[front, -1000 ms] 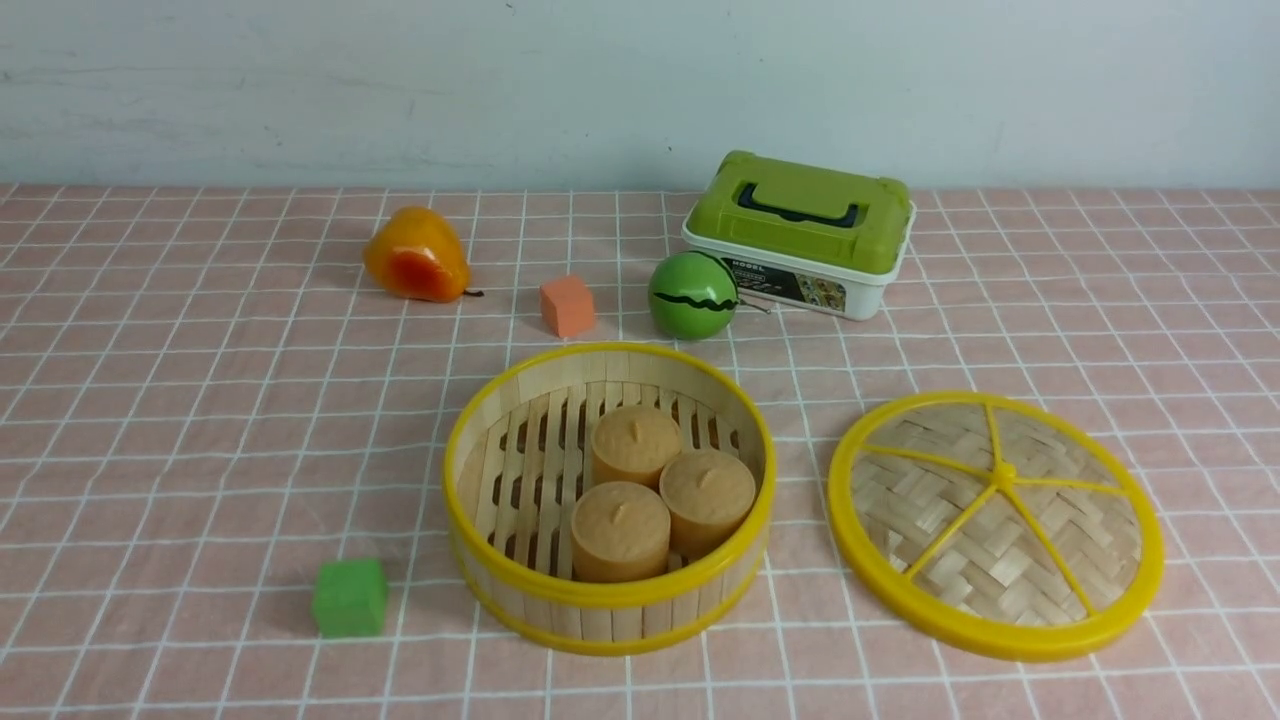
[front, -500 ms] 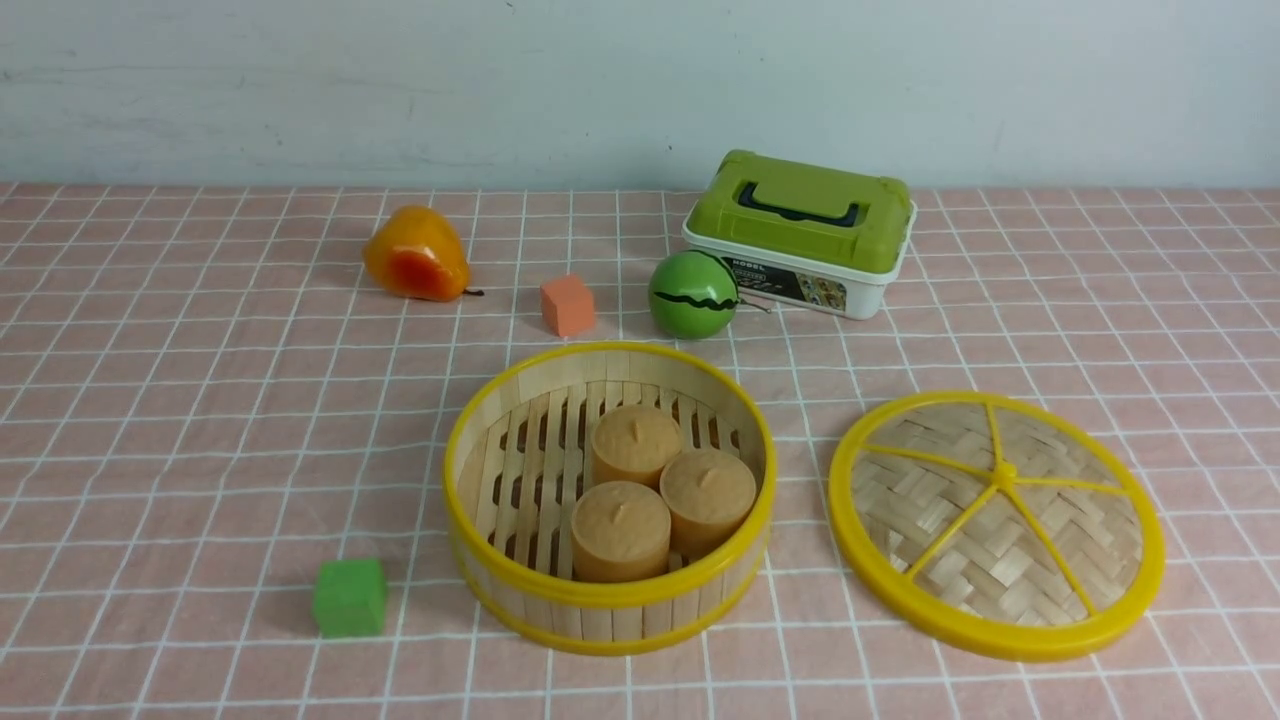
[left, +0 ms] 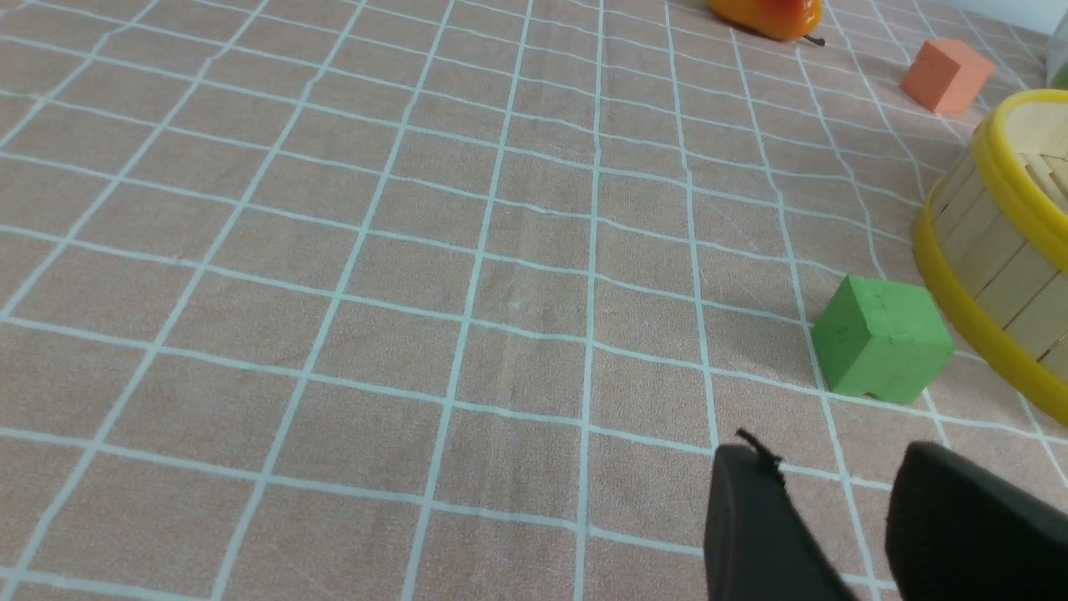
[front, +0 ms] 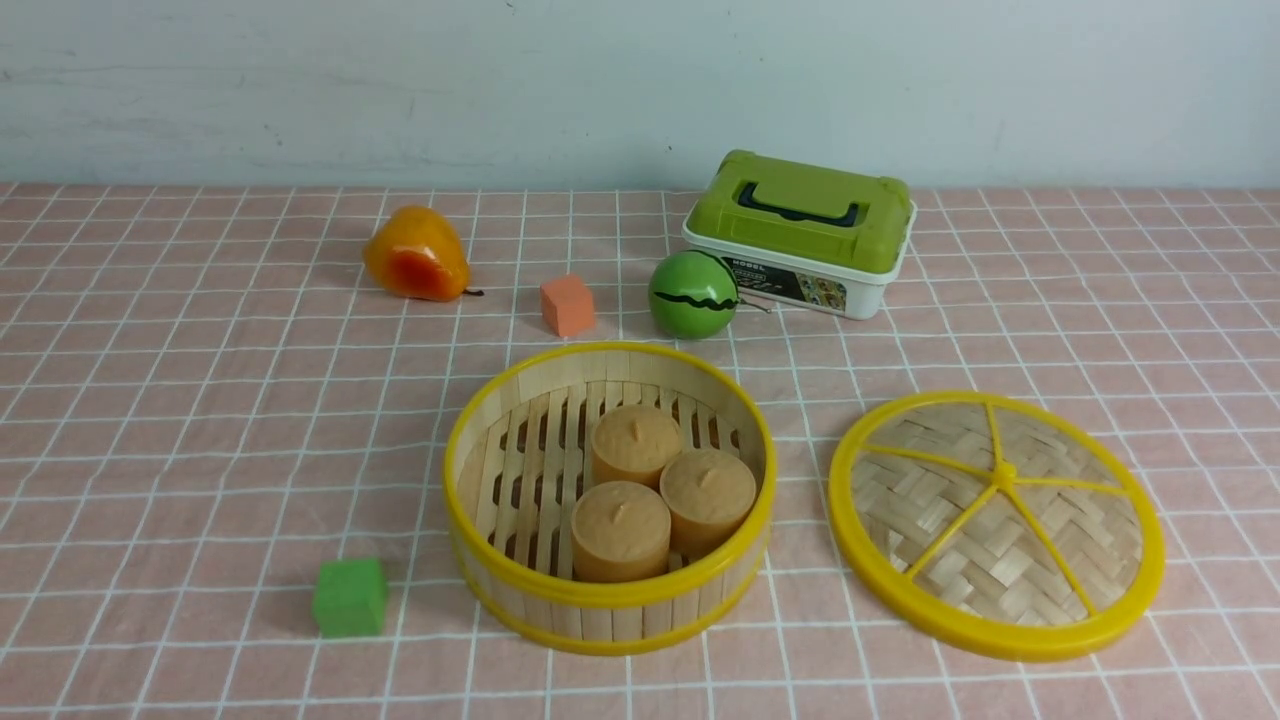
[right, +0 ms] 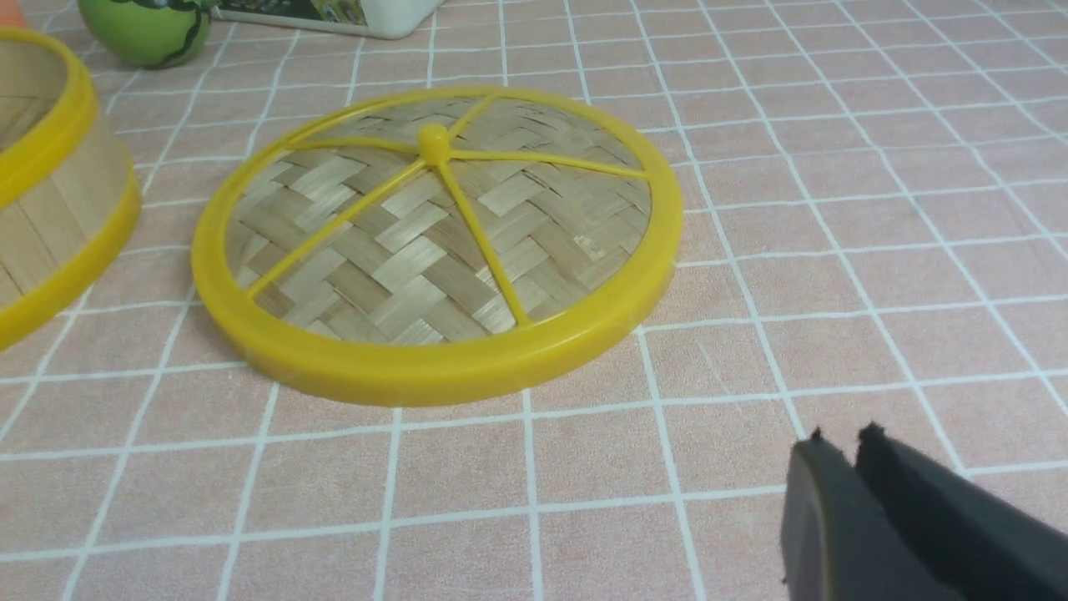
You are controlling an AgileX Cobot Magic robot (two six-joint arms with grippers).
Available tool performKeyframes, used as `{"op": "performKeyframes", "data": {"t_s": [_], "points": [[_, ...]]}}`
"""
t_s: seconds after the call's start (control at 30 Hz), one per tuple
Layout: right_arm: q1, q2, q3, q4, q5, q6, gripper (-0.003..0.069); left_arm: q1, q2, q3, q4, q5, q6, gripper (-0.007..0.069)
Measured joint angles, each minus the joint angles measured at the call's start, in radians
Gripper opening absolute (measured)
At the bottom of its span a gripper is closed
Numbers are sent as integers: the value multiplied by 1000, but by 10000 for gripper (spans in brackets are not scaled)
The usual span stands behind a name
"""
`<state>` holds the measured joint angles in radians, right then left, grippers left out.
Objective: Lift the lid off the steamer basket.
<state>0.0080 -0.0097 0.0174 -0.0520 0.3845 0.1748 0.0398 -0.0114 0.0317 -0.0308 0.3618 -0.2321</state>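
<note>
The steamer basket [front: 610, 598] stands uncovered in the middle of the checked cloth, with three tan buns [front: 660, 490] inside. Its side also shows in the left wrist view [left: 1001, 250] and the right wrist view [right: 58, 167]. The lid [front: 960, 520] lies flat on the cloth to the basket's right, apart from it, knob side up [right: 434, 242]. My left gripper [left: 834, 455] is open over bare cloth near the green cube, with nothing between its fingers. My right gripper [right: 843, 436] is shut and empty, on the near side of the lid. Neither arm shows in the front view.
A green cube [front: 349, 597] sits left of the basket. Behind the basket are an orange cube [front: 567, 305], an orange-yellow pear [front: 415, 255], a green striped ball [front: 692, 295] and a white box with a green lid [front: 800, 235]. A pale wall backs the table.
</note>
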Motion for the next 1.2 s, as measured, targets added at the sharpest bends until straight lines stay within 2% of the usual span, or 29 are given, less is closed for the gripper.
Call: {"op": "performKeyframes", "data": {"t_s": [1.2], "points": [[0,0,0,0,2,1,73,0,0,0,0,0,0,239]]}}
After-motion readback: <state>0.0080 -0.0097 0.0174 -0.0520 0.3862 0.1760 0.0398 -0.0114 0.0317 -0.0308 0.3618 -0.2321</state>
